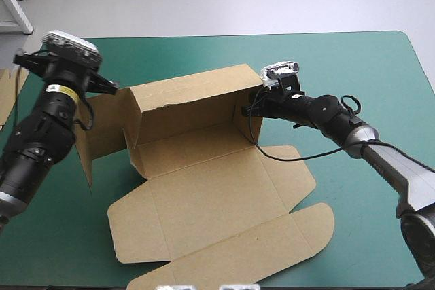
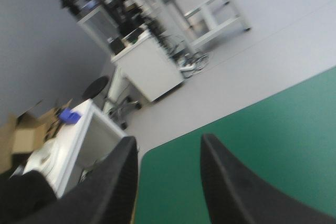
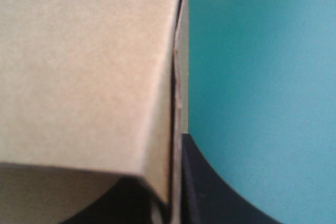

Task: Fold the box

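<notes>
The box (image 1: 197, 188) has walls raised and flaps flat, right end effector (image 1: 246, 110) clamping one wall, left end effector (image 2: 169, 139) part open

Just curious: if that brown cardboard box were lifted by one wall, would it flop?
Probably light: the brown cardboard box seems one thin sheet. Its panels seem stiff, walls standing upright, but the flat lid would likely swing down at its creases.

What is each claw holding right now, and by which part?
The right claw is shut on the box, pinching its raised right end wall. The left claw is open, holding nothing.
</notes>
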{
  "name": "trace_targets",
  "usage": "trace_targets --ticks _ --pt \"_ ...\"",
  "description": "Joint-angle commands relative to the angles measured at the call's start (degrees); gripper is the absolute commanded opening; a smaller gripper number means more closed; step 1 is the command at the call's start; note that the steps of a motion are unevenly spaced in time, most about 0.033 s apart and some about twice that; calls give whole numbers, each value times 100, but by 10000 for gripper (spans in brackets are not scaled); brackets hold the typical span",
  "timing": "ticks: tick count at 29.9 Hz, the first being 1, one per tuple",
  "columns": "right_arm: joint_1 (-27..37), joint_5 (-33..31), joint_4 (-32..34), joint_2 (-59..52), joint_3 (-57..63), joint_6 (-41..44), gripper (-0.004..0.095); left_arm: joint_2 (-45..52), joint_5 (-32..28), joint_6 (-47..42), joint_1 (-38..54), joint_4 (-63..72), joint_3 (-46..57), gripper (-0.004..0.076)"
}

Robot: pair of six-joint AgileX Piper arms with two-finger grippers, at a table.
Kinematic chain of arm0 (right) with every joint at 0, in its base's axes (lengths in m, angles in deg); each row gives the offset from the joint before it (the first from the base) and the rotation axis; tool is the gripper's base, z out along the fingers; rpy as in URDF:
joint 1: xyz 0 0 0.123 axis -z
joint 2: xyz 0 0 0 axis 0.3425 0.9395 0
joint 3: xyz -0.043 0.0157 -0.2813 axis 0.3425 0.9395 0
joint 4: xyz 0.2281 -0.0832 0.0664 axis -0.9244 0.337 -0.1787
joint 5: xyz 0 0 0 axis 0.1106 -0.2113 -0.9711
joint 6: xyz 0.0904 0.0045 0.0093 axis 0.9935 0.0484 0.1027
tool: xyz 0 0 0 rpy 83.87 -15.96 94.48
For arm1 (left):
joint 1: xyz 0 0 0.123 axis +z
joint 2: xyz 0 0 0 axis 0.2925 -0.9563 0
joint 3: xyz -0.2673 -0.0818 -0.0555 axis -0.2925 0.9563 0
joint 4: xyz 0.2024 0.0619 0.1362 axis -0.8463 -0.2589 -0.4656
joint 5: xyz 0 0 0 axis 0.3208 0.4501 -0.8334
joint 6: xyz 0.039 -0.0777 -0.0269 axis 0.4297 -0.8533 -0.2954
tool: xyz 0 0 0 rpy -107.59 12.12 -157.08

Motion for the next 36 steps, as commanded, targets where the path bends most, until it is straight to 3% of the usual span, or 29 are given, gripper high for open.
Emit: trace_targets --ticks 1,6,11,15,24,32,36 --pt "22 -272 631 -133 -43 595 -13 141 -14 -63 1000 391 -453 282" --pt "22 -272 1245 -133 -43 1051 -13 97 94 -63 2541 1773 -469 282" --pt "97 -296 1268 -133 -68 1156 -13 -113 55 -298 3447 3129 -1 267" --pt "215 -873 1575 -133 -396 1393 -13 -230 -104 -534 3551 3326 598 261" --pt "312 -2253 3684 -133 -1989 2944 -13 -285 -309 -520 3551 3105 1003 261" --pt "312 -3778 4649 -122 -3367 3534 -13 -285 -504 -520 3551 3155 1003 254" --pt "312 -4173 5120 50 -3662 3775 -13 -285 -554 -520 3551 3220 1003 237"
